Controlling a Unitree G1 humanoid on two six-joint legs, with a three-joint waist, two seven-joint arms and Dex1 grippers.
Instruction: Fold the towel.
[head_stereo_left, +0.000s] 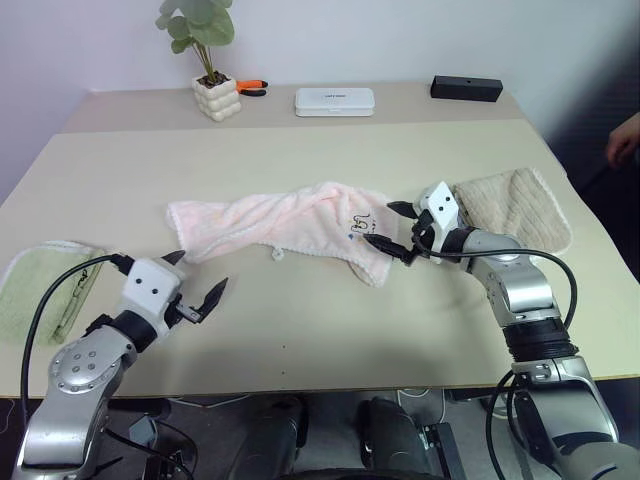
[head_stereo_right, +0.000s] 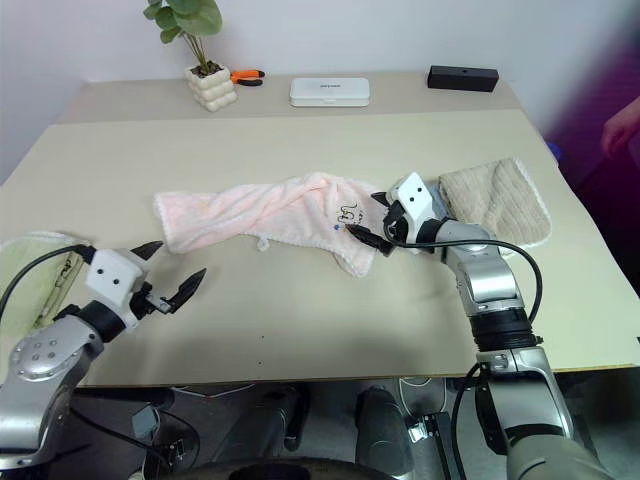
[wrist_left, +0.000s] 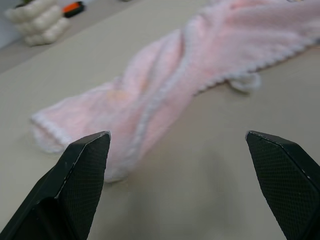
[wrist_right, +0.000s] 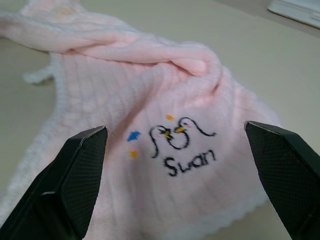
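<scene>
The towel (head_stereo_left: 285, 225) lies rumpled on the bench (head_stereo_left: 330, 320) between both tools: left tool (head_stereo_left: 198, 285) near one end, right tool (head_stereo_left: 397, 230) at the printed end, both spread apart, empty.

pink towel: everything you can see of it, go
The towel is pale pink fluffy terry with a white scalloped edge, a small white loop tag and a dark swan print reading "Swan" near the end by the right gripper. It lies unfolded, bunched and twisted lengthwise across the table. Both grippers stand open at its ends, the left gripper clear of it.
</scene>
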